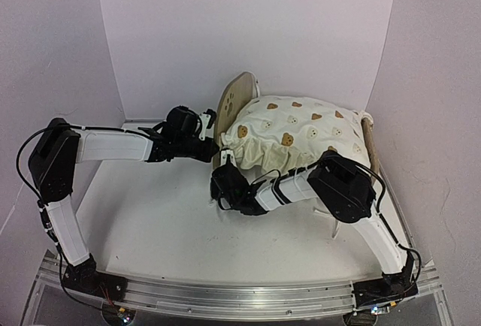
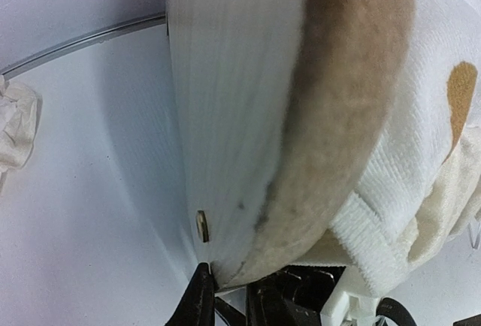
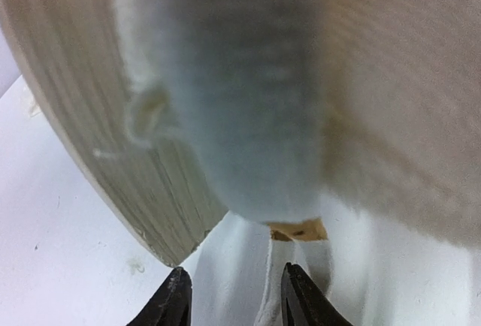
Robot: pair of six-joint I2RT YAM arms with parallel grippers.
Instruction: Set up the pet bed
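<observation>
Now we seat the cushion [image 1: 301, 127]: left gripper [image 2: 229, 287] clamps pet bed [image 2: 225, 116], fabric between right gripper [image 3: 235, 275] fingers [image 3: 174, 302], hold unclear; next, tuck edges.

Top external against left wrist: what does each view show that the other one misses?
Only the top external view shows both arms from base to gripper and the far footboard of the pet bed. Only the left wrist view shows a round fastener low on the headboard and the cushion's white tie strap under it. Both show the headboard, the bear-print cushion and the left pincer at the headboard's edge.
</observation>
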